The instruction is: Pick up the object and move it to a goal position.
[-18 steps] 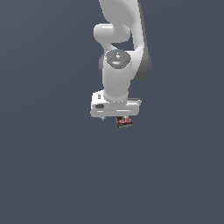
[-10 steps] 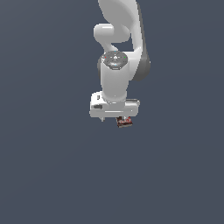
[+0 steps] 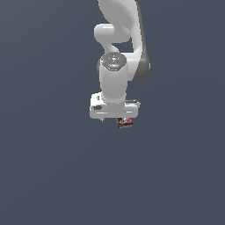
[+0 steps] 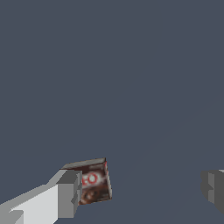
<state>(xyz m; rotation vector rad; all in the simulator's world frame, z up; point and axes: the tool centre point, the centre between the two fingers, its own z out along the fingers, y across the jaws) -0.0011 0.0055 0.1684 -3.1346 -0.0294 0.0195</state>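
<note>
Object (image 4: 93, 181) sits beside one finger (image 4: 70, 192), the other well apart, so we judge our gripper (image 4: 142, 189) spread and not yet grasping, positioned to close around it.

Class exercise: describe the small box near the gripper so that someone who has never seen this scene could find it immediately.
Start at the white robot arm and follow it down to the gripper. The object sits just below it, beside one grey finger. It is the only dark red-brown, white-marked thing against plain grey.
</note>
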